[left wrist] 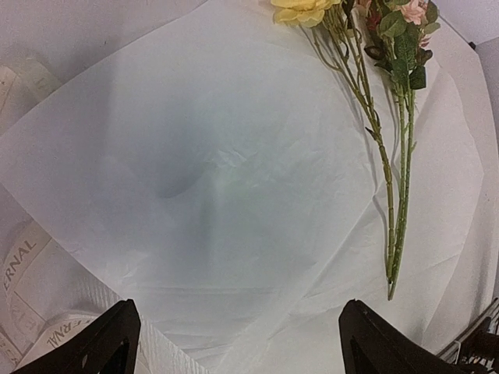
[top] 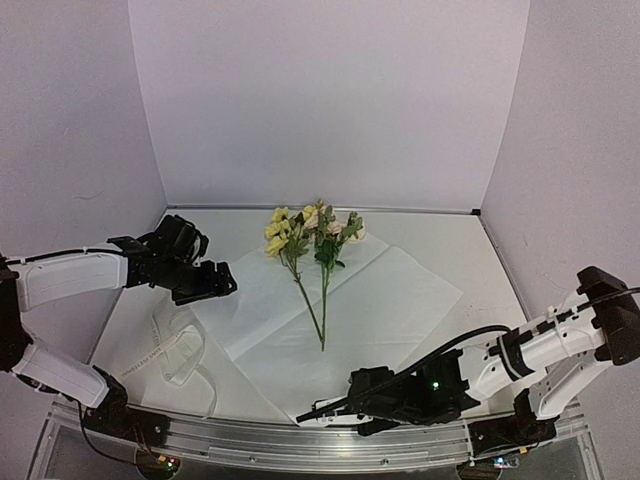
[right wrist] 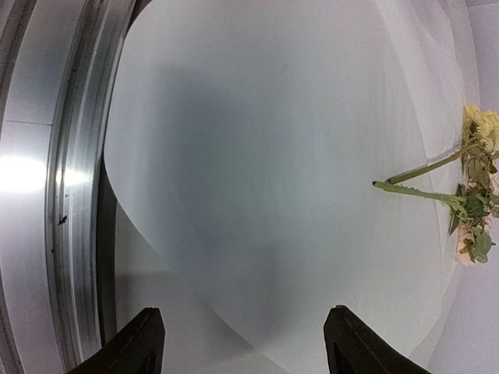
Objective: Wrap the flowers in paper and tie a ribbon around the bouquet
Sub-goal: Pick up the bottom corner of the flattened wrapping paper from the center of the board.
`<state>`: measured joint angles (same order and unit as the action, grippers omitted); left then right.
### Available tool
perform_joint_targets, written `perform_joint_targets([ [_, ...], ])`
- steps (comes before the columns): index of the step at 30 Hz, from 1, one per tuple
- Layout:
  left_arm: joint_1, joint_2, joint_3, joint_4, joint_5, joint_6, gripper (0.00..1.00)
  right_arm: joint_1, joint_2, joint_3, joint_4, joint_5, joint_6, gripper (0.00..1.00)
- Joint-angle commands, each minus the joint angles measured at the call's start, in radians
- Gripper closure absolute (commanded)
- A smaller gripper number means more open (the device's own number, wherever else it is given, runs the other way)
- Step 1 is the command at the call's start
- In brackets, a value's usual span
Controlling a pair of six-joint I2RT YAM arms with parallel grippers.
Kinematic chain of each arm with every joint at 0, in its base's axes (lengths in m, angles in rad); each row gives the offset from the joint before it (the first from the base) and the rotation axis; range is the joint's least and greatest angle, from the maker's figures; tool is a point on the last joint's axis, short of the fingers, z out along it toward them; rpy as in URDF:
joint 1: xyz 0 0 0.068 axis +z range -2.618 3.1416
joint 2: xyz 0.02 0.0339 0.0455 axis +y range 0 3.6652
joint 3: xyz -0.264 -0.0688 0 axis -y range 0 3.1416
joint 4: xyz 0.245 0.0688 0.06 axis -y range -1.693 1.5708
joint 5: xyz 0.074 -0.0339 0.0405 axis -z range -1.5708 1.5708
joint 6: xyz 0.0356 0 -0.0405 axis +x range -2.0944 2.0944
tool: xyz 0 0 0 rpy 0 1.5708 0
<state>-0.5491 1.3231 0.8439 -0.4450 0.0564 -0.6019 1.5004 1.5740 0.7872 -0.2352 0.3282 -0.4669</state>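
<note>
The flowers (top: 308, 232) lie on the paper (top: 400, 300) with pale yellow and cream blooms toward the back wall and thin green stems pointing to the near edge. The paper is a broad white sheet spread flat at mid table. My left gripper (top: 220, 283) hovers open over the paper's left part; in its wrist view the fingertips (left wrist: 113, 343) frame bare paper (left wrist: 234, 171), with the flowers (left wrist: 390, 47) at upper right. My right gripper (top: 325, 410) stands open low at the paper's near edge, its fingers (right wrist: 351, 343) wide over the paper (right wrist: 257, 156). The ribbon (top: 175, 350) lies looped at the left.
An aluminium rail (right wrist: 47, 195) runs along the table's near edge just on the near side of my right gripper. White walls enclose the table on three sides. Printed loops of the ribbon (left wrist: 23, 265) lie just left of the paper under my left arm.
</note>
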Motion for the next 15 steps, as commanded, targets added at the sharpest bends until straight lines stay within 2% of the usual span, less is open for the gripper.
perform_joint_targets([
  [1, -0.002, -0.04, -0.005, 0.006, -0.039, -0.007, 0.08, 0.041, 0.058, 0.024, 0.11, 0.114, -0.041, 0.29],
  [7, -0.002, -0.033, -0.008, 0.003, -0.043, -0.012, 0.09, 0.052, 0.103, 0.033, 0.136, 0.133, -0.004, 0.34],
  [15, -0.002, -0.004, 0.012, 0.002, -0.046, -0.006, 0.09, 0.058, 0.137, 0.04, 0.158, 0.145, 0.05, 0.55],
])
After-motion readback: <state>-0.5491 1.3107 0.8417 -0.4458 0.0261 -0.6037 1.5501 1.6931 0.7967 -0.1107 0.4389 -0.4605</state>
